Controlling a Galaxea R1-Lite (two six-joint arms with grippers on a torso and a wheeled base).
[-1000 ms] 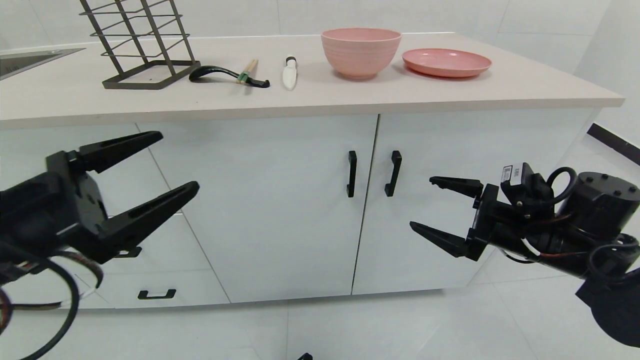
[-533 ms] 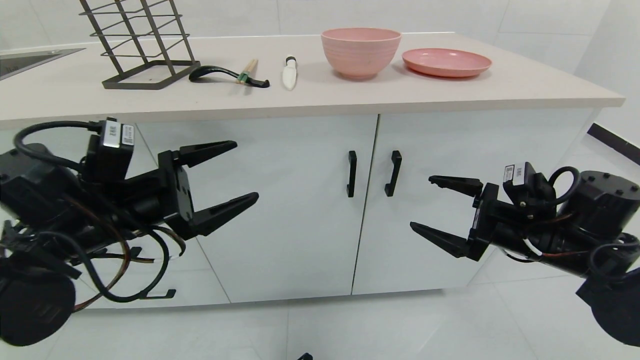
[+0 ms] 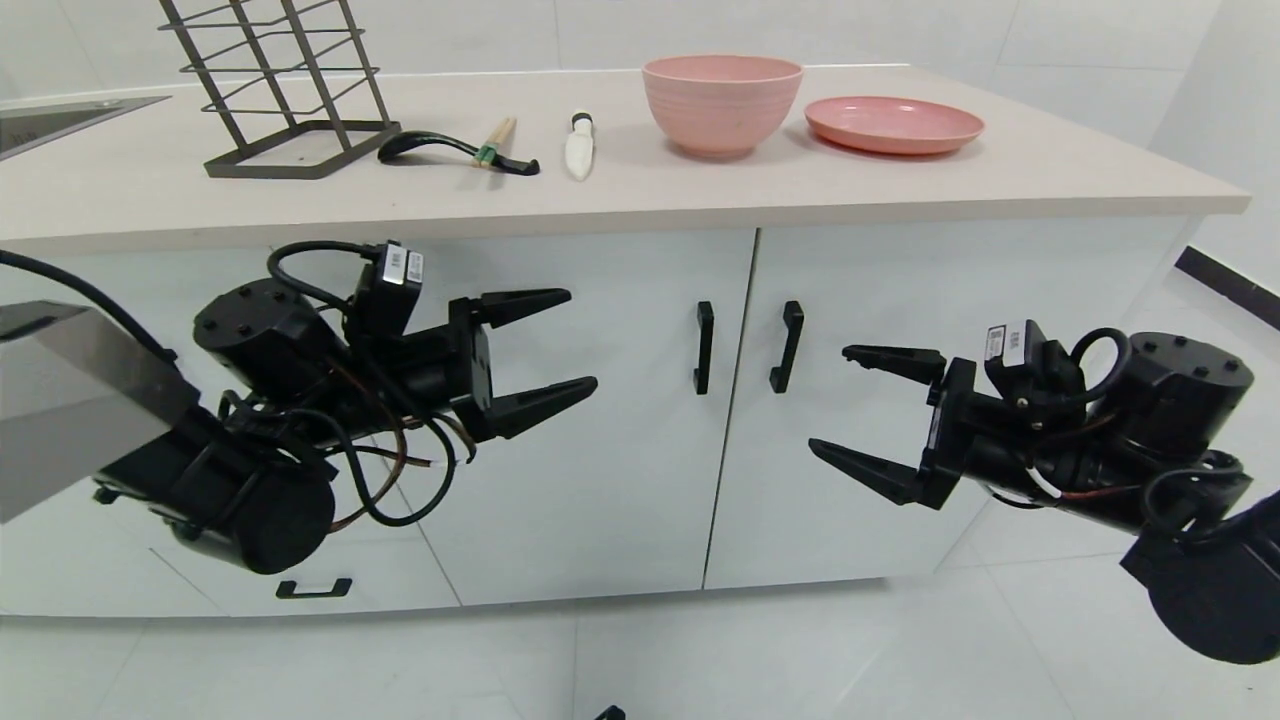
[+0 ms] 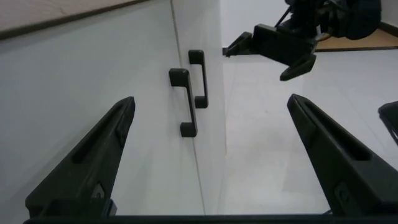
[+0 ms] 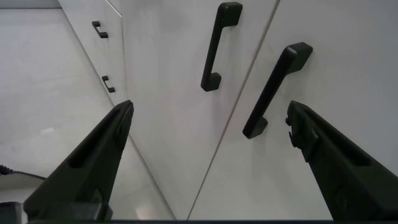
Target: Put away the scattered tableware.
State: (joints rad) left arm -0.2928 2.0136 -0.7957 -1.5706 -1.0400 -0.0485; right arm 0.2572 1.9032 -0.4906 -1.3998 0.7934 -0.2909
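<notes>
On the counter lie a pink bowl [image 3: 722,102], a pink plate [image 3: 893,124], a white knife [image 3: 579,147], a black ladle [image 3: 455,152] and chopsticks [image 3: 496,141] crossing it. Both arms hang below counter level, in front of the white cabinet. My left gripper [image 3: 560,345] is open and empty, pointing toward the left cabinet door handle [image 3: 704,347]. My right gripper [image 3: 865,412] is open and empty, just right of the other door handle [image 3: 787,346]. The left wrist view faces the two handles [image 4: 189,94] with the right gripper [image 4: 273,53] beyond. The right wrist view faces the same handles [image 5: 219,45].
A dark wire rack [image 3: 285,90] stands at the counter's back left, beside a sink [image 3: 60,117]. Drawers with black pulls [image 3: 313,588] sit low on the left. The tiled floor [image 3: 800,660] spreads out below the cabinet.
My left arm has swung in from the left edge toward the cabinet doors, still open. The right gripper has barely moved.
</notes>
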